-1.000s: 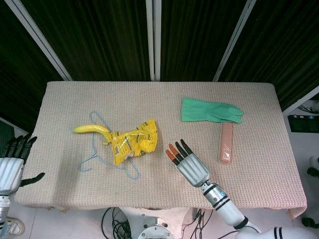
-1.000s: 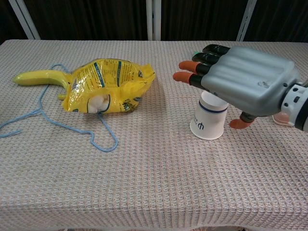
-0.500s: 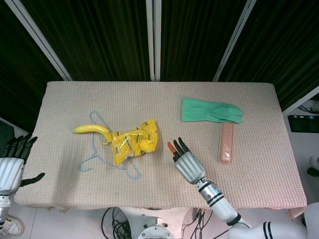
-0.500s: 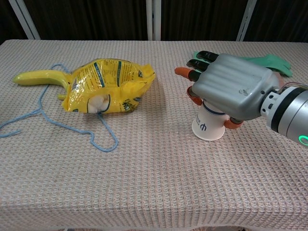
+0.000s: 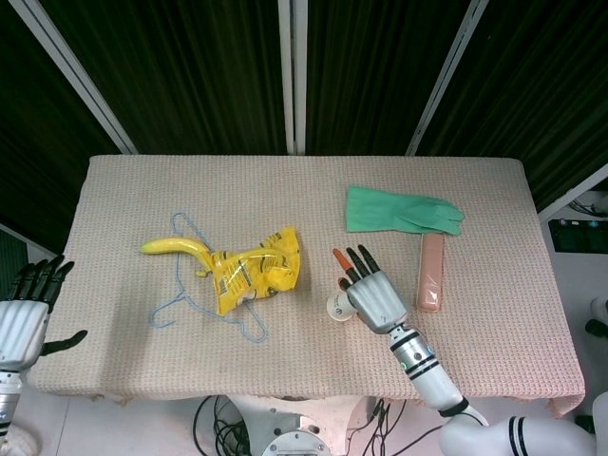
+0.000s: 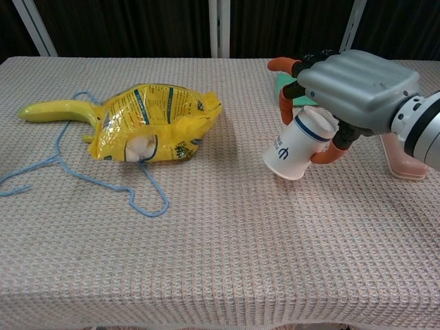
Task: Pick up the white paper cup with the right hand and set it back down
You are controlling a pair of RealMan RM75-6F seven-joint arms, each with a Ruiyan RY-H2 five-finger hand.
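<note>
The white paper cup (image 6: 297,146) with a dark rim band and small logo hangs tilted, mouth down and to the left, just above the tablecloth. My right hand (image 6: 350,86) grips its base end from above, orange-tipped fingers curled around it. In the head view the cup (image 5: 339,305) peeks out left of the right hand (image 5: 372,294), near the table's middle front. My left hand (image 5: 26,313) hangs off the table's left edge with fingers spread, holding nothing.
A yellow snack bag (image 6: 151,122) and a banana (image 6: 56,110) lie to the left, with a blue clothes hanger under them. Behind the right hand lie a green rubber glove (image 5: 401,212) and a pink bar-shaped object (image 5: 430,273).
The right hand closed around the cup, lifted it off the cloth and tipped it, moving a little back. The left hand stayed put.
</note>
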